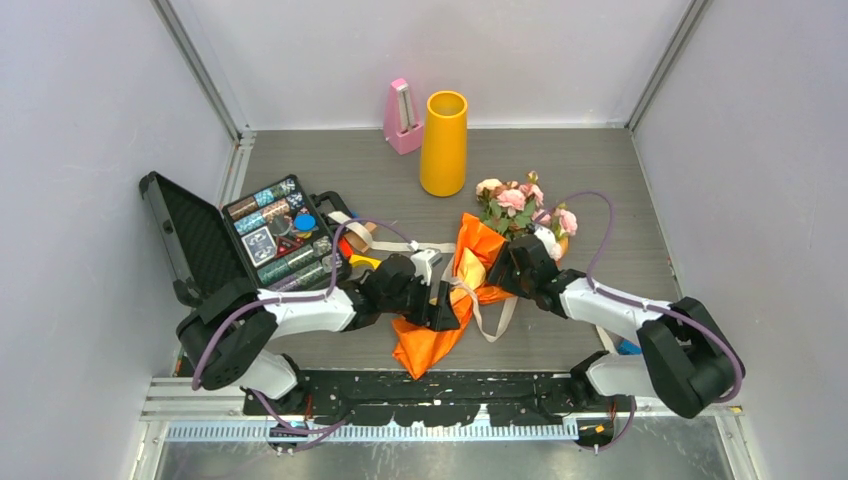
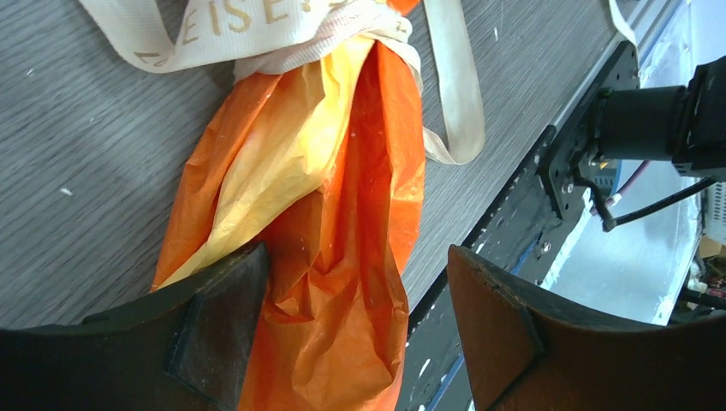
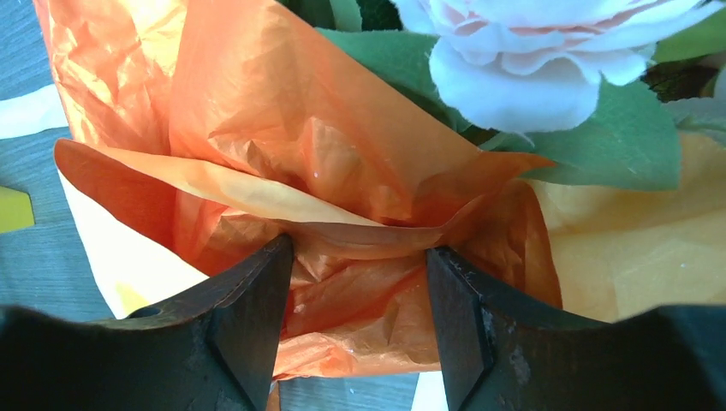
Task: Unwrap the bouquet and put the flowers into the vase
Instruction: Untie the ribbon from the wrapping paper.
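The bouquet (image 1: 480, 245) lies on the table, its crinkled orange paper (image 2: 342, 214) loosened and a beige ribbon (image 2: 257, 26) draped across it. Pink flowers (image 1: 512, 200) stick out at the far end, toward the yellow-orange vase (image 1: 444, 143), which stands upright at the back. My left gripper (image 1: 440, 308) (image 2: 355, 317) is open over the paper's near, stem end; one finger touches the paper, the other stands well apart. My right gripper (image 1: 515, 265) (image 3: 360, 317) is open astride a crumpled fold of orange paper (image 3: 282, 111), just below a pale rose (image 3: 531, 60).
A pink metronome (image 1: 402, 118) stands left of the vase. An open black case (image 1: 270, 235) of small items lies at the left, close to my left arm. The ribbon's loose loop (image 1: 487, 322) trails toward the table's near edge. Walls close in on three sides.
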You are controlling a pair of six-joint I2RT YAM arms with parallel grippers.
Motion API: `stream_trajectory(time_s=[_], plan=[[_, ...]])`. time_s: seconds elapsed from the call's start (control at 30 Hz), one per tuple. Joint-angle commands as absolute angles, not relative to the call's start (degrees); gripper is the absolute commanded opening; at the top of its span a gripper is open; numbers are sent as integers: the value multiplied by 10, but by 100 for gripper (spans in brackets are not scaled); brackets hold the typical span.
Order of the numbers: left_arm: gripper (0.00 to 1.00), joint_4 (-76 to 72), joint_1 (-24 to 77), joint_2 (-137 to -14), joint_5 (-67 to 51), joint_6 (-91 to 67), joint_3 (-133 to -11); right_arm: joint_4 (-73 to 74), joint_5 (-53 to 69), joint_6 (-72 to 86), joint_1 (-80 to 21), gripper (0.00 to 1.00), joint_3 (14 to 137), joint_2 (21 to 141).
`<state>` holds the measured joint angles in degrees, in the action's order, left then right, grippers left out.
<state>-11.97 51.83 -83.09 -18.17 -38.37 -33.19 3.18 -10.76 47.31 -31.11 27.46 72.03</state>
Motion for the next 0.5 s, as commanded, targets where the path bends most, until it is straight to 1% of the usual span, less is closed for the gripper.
stream_trajectory(time_s=[0.0,0.13,0.33,0.4,0.43,0.47], plan=[[78,-148,528,-842,-184,-413,-358,-26,-72,362,-285,63,329,754],[79,-110,528,-815,-173,-401,-384,28,-63,305,-283,65,371,745],[82,26,528,-756,-95,-332,-431,140,-21,276,-283,70,383,655],[82,46,528,-753,-79,-302,-444,161,11,280,-284,71,377,619],[81,47,528,-756,-74,-284,-449,164,25,283,-283,71,372,596],[78,47,528,-763,-73,-267,-455,169,29,293,-284,71,363,574]])
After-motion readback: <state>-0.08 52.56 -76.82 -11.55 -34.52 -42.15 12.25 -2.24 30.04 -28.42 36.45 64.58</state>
